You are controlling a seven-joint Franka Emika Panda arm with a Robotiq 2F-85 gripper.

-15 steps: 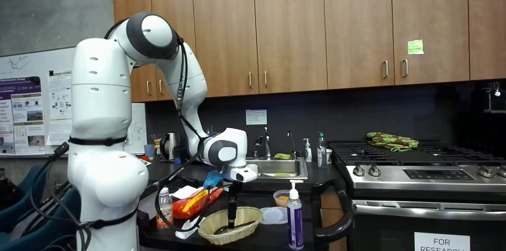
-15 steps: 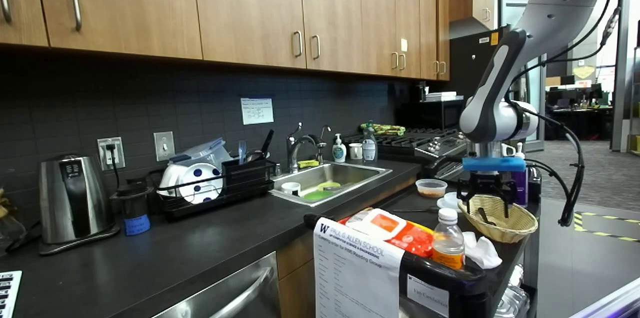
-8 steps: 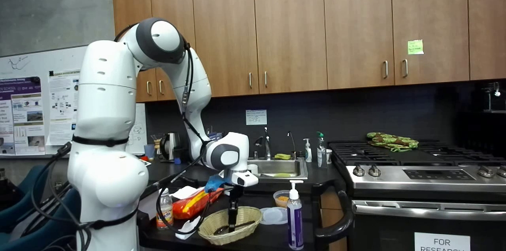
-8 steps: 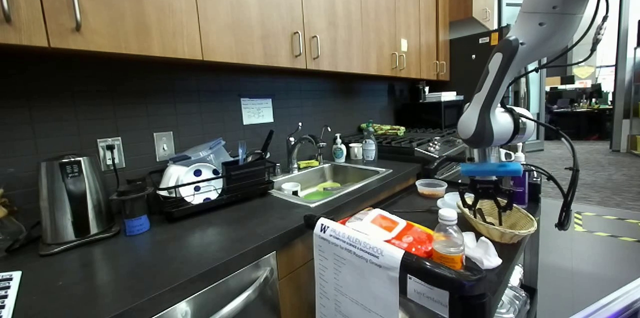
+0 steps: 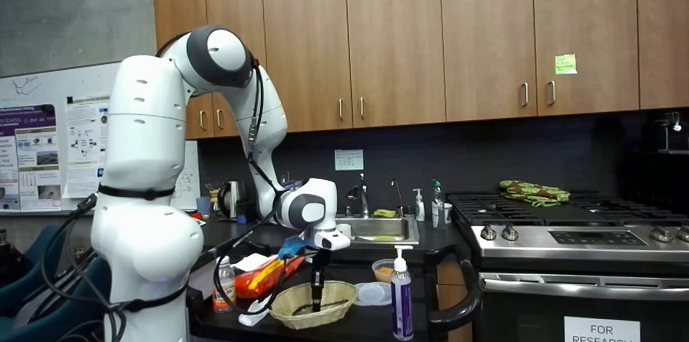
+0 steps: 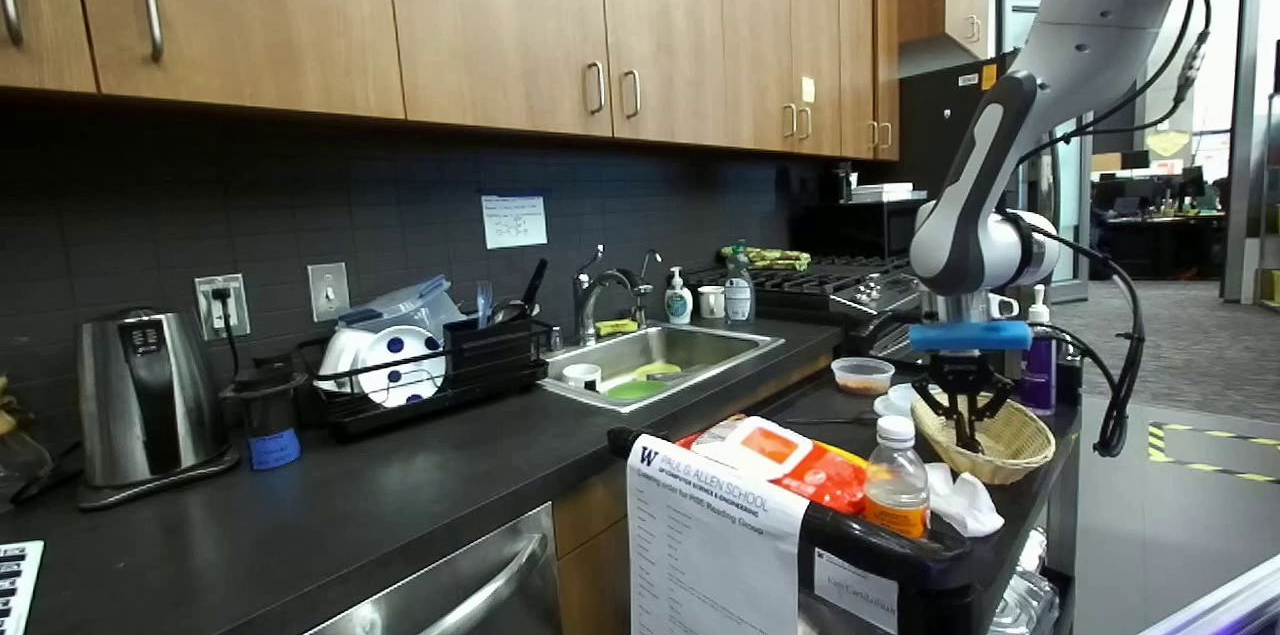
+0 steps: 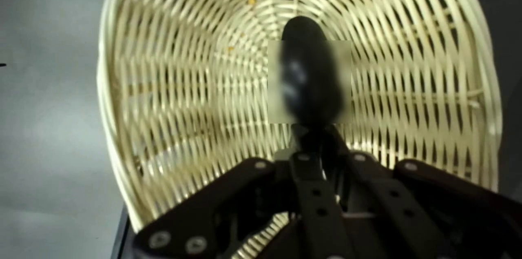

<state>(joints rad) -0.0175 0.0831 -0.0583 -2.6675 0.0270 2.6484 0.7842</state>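
"Fingers [image 7: 308,169] narrow, low in the middle of the wrist view: do we agree they hold something?"

"We do: a dark spoon [image 7: 309,79], pinched between them, its scoop end toward the top of that frame, inside the basket [image 7: 107,100]. The exact contact is too dark for us to make out."

"Why there?"

"We'd judge that the part beside the scoop is thin enough to clamp firmly. The gripper [image 5: 316,307] hangs nearly upright in an exterior view, probably so it clears the basket's raised sides."

"And the things round about?"

"Lower middle of that frame: a red bag [image 5: 253,283] and a drink bottle [image 5: 225,285] left of the basket, a white lid [image 5: 372,293] and a pump bottle [image 5: 401,299] right of it. We guess they sit aside to leave the gripper a way in from above."

"What does the wrist view miss?"

"The handle [image 5: 339,304], which juts right past the fingers in an exterior view. But it gives us orange crumbs [image 7: 251,1], upper middle, too small to pick out in both exterior views. Where the fingertips [image 6: 966,427] show lower right in an exterior view, we cannot tell spoon from finger."
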